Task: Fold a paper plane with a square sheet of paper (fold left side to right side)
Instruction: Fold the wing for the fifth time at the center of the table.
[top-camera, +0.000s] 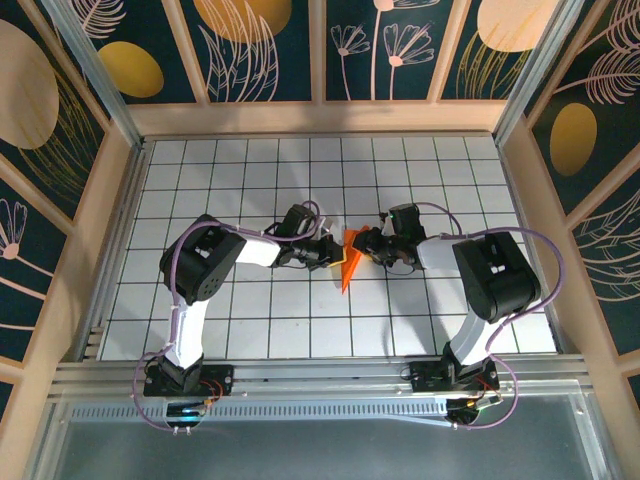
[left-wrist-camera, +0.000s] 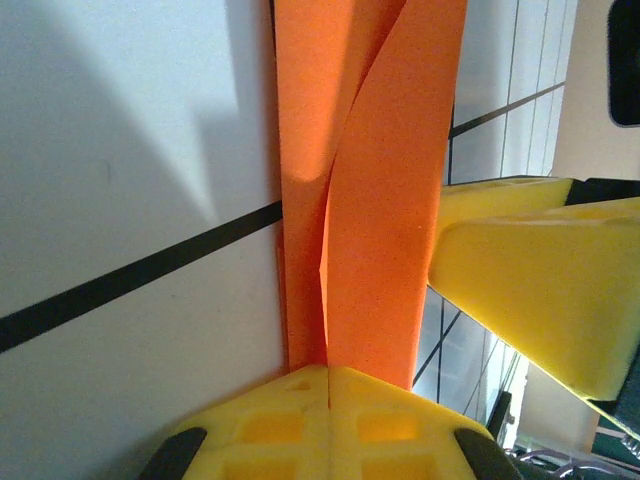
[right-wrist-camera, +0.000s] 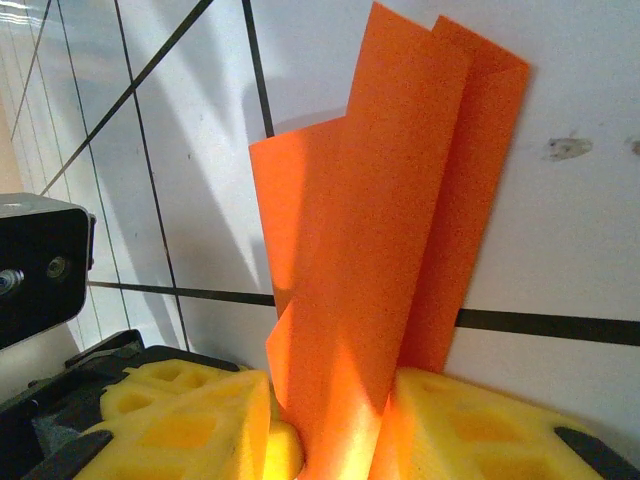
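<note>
Where the patterned dark panels (top-camera: 260, 50) wall in the workspace on three sides, the white gridded surface (top-camera: 250, 310) lies between them, seen from above. Both arms reach inward from their bases at the near edge: the left arm (top-camera: 205, 262) bends toward the middle from the left and the right arm (top-camera: 495, 272) mirrors it from the right, so their tips almost meet near the centre of the grid. Between those tips sits the orange sheet of paper (top-camera: 348, 270), folded into a narrow, pointed shape with its tip toward the near edge. In the left wrist view the sheet (left-wrist-camera: 380, 200) stands up off the surface as a long strip of overlapping layers, one flap curling across another, over a black grid line. In the right wrist view the sheet (right-wrist-camera: 400, 200) rises as stepped layers with a squared top edge. The left end effector (top-camera: 326, 250) is closed on the paper, its yellow pads (left-wrist-camera: 270, 430) meeting at a seam from which the sheet emerges. The right end effector (top-camera: 362, 243) is part open around the sheet, with one yellow finger (right-wrist-camera: 470, 430) on each side of the layers and the gap between them only partly filled by paper.
</note>
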